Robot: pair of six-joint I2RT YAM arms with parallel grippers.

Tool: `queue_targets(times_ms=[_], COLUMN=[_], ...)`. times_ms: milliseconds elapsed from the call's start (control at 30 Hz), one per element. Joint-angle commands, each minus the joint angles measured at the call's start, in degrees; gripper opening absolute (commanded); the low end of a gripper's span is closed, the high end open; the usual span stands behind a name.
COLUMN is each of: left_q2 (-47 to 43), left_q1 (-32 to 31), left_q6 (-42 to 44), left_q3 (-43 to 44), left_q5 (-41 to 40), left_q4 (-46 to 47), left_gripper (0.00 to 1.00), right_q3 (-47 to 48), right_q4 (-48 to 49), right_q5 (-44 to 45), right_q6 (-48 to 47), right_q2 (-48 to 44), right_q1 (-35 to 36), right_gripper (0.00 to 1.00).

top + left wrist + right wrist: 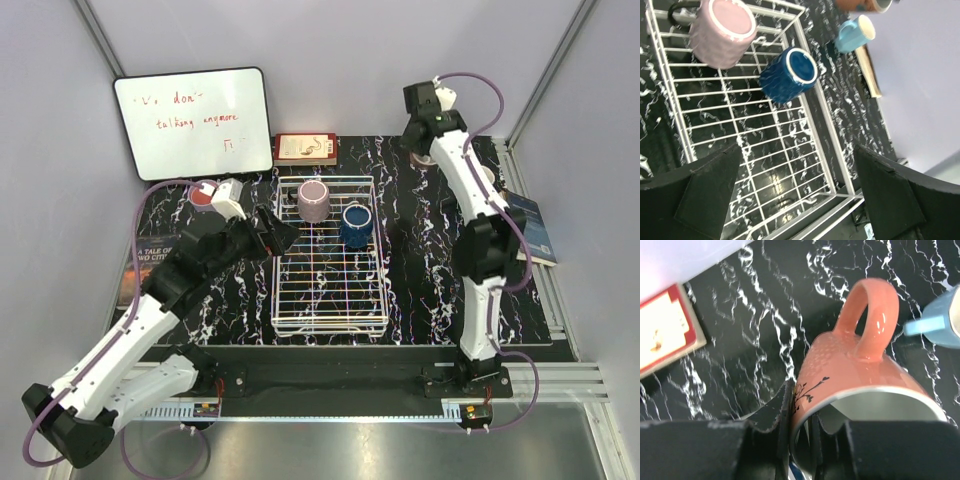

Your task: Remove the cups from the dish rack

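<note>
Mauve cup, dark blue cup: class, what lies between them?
Only bare dish rack wire separates mauve cup and dark blue cup; top external view shows it.

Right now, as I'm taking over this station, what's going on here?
The right end effector is shut on the rim of the salmon pink mug, outside the dish rack, beside a light blue cup. The left end effector hangs open at the rack's left side; a mauve cup and a dark blue cup sit inside.

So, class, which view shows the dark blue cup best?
Left wrist: the dark blue cup sits close, rim and side clear, inside the rack. The top view shows it small, from above; the right wrist misses it.
</note>
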Motion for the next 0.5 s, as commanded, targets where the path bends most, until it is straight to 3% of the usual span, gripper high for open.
queue_targets(times_ms=[0, 67, 133, 467], left_q2=[1.7, 3.0, 4.4, 7.4], left_q1=[0.1, 0.1, 0.1, 0.0], left_q6=[1.5, 1.3, 1.2, 0.3], left_q3=[-0.3, 0.0, 0.4, 0.4], left_q5=[-0.7, 0.0, 0.4, 1.8], left_q4=[-1.1, -1.3, -1.5, -1.8], left_gripper=[0.98, 0.97, 0.97, 0.96], right_q3=[23.0, 29.8, 30.9, 23.5], right_q4=[-14.0, -17.7, -18.8, -17.8], right_q5=[-5.3, -7.5, -11.0, -10.2], right_q6=[2.3, 2.6, 4.0, 2.6], right_q2=[10.1, 15.4, 18.1, 20.0], right_q1=[-0.8, -1.7, -3.4, -5.2], right_gripper=[0.0, 0.0, 0.0, 0.0])
